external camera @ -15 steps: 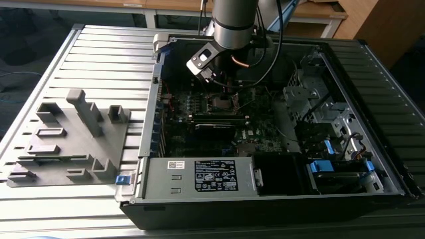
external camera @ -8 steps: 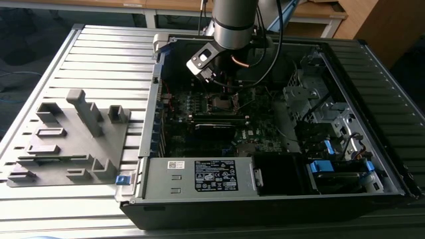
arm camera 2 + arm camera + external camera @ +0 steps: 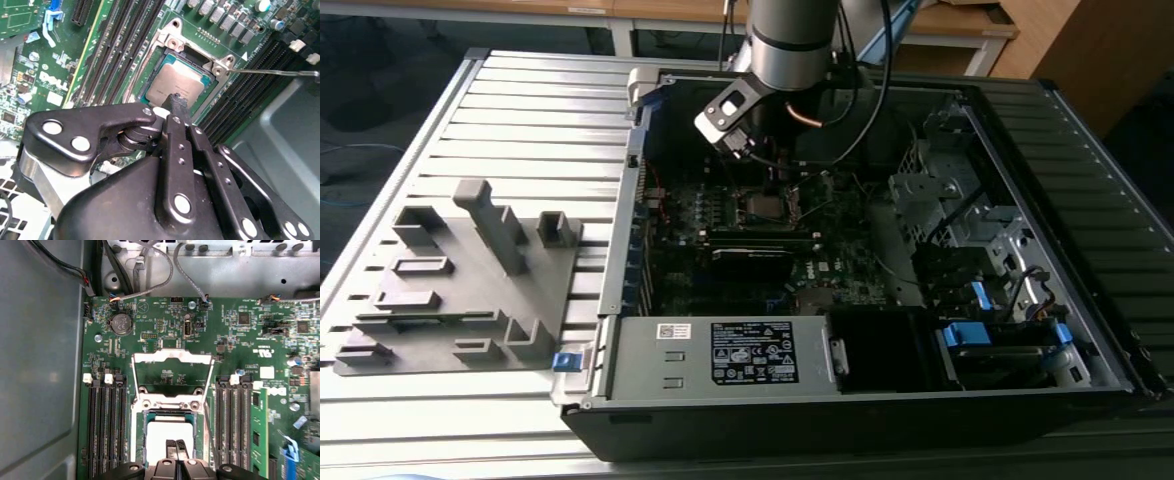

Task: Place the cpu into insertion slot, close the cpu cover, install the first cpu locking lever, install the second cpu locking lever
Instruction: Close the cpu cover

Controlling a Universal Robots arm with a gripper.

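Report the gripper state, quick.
Gripper: fingers closed together with nothing visible between them, tips just over the cpu in its socket; cpu cover open.

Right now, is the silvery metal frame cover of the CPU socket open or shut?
Open: in the first wrist view the silvery frame cover lies folded back from the socket, leaving the silver-grey square cpu uncovered.

Case (image 3: pixel 881 425) interior dim; cpu (image 3: pixel 160 435) glares white in first wrist view.
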